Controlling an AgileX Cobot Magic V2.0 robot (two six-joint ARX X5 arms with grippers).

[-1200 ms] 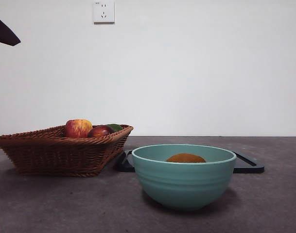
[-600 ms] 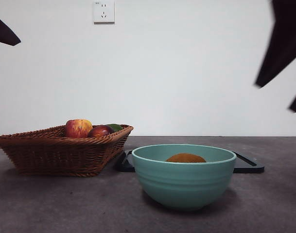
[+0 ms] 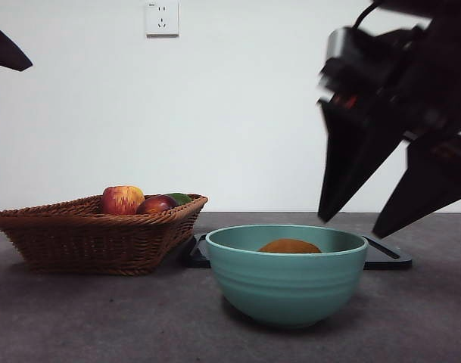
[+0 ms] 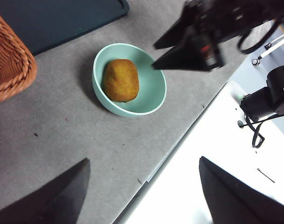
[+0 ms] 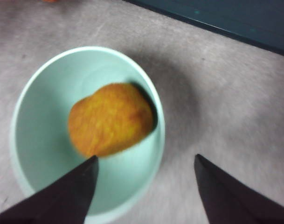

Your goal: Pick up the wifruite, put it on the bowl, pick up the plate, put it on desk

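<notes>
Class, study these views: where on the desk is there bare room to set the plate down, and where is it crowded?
Bare desk lies in front of the basket and beside the bowl, which holds the fruit. It is crowded behind the bowl, where the dark tray lies and the right end effector hangs open above.

Brownish-orange wifruite (image 5: 111, 119) lying inside mint-green bowl (image 3: 286, 283) on desk (image 3: 101, 318); orientation unclear.

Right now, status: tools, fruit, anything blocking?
Right tool open, above bowl. Left tool open, parked high. Wifruite sits in bowl. Dark plate behind bowl, unobstructed.
</notes>
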